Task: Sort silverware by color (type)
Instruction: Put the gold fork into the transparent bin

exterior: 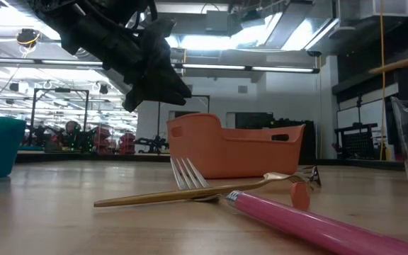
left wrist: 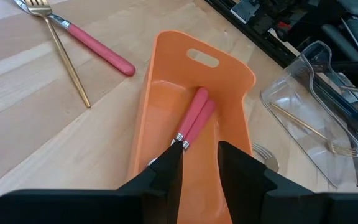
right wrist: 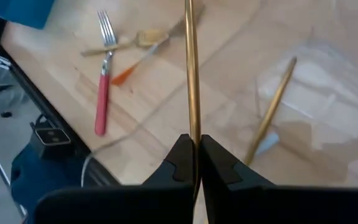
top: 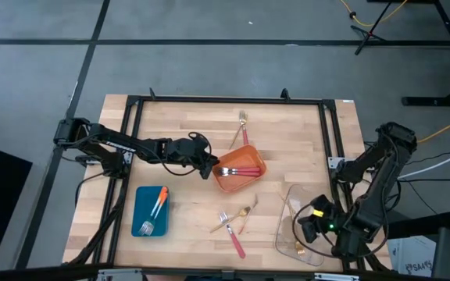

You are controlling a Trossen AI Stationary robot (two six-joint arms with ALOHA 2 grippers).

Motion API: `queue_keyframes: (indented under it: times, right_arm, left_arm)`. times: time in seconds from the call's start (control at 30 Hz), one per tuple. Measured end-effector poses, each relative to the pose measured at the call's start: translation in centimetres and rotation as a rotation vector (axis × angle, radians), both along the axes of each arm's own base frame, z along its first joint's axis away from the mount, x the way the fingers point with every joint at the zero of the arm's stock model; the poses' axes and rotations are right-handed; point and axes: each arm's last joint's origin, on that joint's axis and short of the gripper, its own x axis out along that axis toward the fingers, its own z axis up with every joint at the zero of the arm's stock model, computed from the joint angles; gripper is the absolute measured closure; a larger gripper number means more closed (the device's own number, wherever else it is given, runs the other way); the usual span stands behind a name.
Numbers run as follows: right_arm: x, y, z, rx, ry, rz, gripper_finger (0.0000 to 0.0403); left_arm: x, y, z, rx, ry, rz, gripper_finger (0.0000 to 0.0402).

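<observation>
My left gripper [top: 209, 165] hangs open over the near-left end of the orange tray [top: 250, 184]. Two pink-handled forks [left wrist: 194, 115] lie side by side on the tray's floor, their heads below the gripper [left wrist: 199, 167]. My right gripper [right wrist: 196, 155] is at the front right, above the clear tray [top: 291, 201], shut on a gold fork [right wrist: 191, 74]. Another gold fork [right wrist: 269, 118] lies in the clear tray. Orange-handled forks [top: 156, 204] lie in the blue tray [top: 141, 204]. A pink-handled fork [top: 233, 238], a gold one [top: 244, 212] and an orange-handled one [right wrist: 131, 73] lie loose on the table. My right gripper pinches the gold fork's thin shaft [right wrist: 192, 127] between its two fingers. The shaft runs straight on past the fingertips, in line with them, and leaves the wrist view, so which end is held stays hidden. The fingers slant downward and the fork is lifted clear.
At the far middle of the table lie a gold fork [top: 243, 119] and a pink-handled one [top: 236, 137]. A black frame rail [top: 225, 100] borders the wooden top. The low view shows the pink handle [exterior: 317, 227] crossing the gold fork [exterior: 183, 196] close to the front edge.
</observation>
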Motion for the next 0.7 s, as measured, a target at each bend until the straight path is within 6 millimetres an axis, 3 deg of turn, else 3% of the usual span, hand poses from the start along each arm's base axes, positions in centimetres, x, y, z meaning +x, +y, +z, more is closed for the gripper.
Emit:
queue_keyframes:
  times: [0.2, 0.5, 0.7]
  right_arm:
    - [-0.2, 0.1, -0.2, 0.069, 0.110, 0.005, 0.0402]
    - [-0.1, 0.3, -0.4, 0.057, 0.117, 0.011, 0.0402]
    - [-0.2, 0.3, 0.9, 0.020, 0.135, 0.036, 0.0402]
  left_arm:
    - [-0.1, 0.0, -0.1, 0.000, 0.015, 0.000, 0.0308]
    - [-0.2, 0.0, -0.3, -0.001, 0.032, 0.000, 0.0308]
    - [-0.2, 0.0, -0.3, -0.001, 0.033, 0.000, 0.0308]
